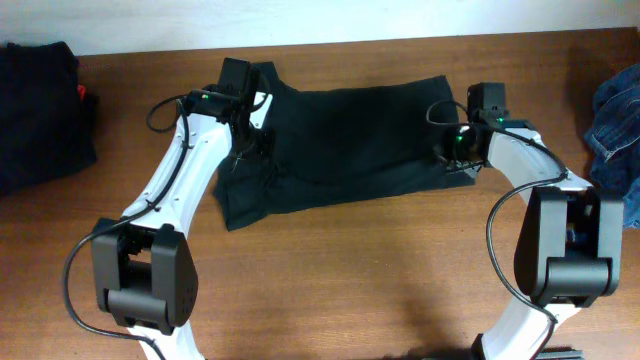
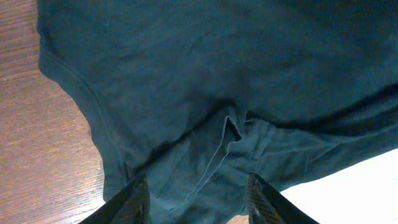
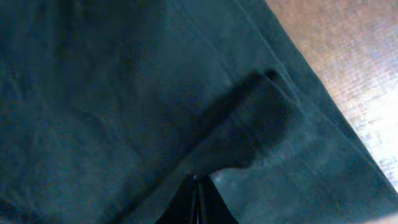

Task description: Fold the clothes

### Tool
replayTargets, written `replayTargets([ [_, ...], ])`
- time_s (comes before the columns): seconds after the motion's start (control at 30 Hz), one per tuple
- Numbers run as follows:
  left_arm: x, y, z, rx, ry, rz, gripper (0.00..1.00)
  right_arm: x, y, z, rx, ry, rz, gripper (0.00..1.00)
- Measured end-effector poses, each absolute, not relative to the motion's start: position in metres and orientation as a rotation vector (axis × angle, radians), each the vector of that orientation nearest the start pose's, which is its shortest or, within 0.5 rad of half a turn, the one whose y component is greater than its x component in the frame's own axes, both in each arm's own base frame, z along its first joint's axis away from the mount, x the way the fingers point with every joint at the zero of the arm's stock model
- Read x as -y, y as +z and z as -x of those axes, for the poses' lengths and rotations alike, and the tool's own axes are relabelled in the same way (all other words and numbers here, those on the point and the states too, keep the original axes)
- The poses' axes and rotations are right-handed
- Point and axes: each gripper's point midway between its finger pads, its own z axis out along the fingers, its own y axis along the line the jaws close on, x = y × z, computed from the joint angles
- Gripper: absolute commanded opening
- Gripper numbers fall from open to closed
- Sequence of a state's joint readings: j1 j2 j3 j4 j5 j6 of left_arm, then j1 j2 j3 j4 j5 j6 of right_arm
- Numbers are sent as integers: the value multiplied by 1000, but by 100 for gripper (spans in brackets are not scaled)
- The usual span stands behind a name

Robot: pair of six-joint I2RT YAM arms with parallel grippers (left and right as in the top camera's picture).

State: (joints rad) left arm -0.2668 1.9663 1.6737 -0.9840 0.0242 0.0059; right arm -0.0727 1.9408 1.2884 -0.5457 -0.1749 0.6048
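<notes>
A black T-shirt (image 1: 340, 130) lies spread across the wooden table (image 1: 350, 270), its left end rumpled. My left gripper (image 1: 247, 132) is raised over that left end. In the left wrist view it (image 2: 199, 202) stands open, with a wrinkled seam of the T-shirt (image 2: 205, 93) lying between its fingers (image 2: 134, 202) and the collar curve to the left. My right gripper (image 1: 458, 160) is at the shirt's right edge. Seen from the right wrist, it (image 3: 198, 182) is shut, and a pinched-up ridge of the T-shirt (image 3: 124, 93) rises from its tips.
A heap of dark clothes (image 1: 40, 110) with a bit of red sits at the table's far left. Blue denim (image 1: 615, 120) lies at the far right edge. Bare wood runs along the front of the table between the two arm bases.
</notes>
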Motion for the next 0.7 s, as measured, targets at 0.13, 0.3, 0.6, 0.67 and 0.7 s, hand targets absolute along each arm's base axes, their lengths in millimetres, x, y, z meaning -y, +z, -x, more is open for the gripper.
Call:
replayTargets([
  [0.13,121,109,-428,-2824,-89,-394,50,2,37,-447,-2625,382,-834,3],
  [0.3,122,109,-428,-2825,-92,-394,50,3,48,-469,-2539,401,-767,6],
  [0.6,122,108,-427,-2828,-94,-384,64,-5,62,-490,-2471,393,-590,99],
  [0.67,122,108,-426,-2833,-96,-384,56,-8,62,-489,-2484,381,-525,99],
  [0.7,122,108,-425,-2839,-99,-386,50,-9,61,-488,-2498,376,-492,99],
])
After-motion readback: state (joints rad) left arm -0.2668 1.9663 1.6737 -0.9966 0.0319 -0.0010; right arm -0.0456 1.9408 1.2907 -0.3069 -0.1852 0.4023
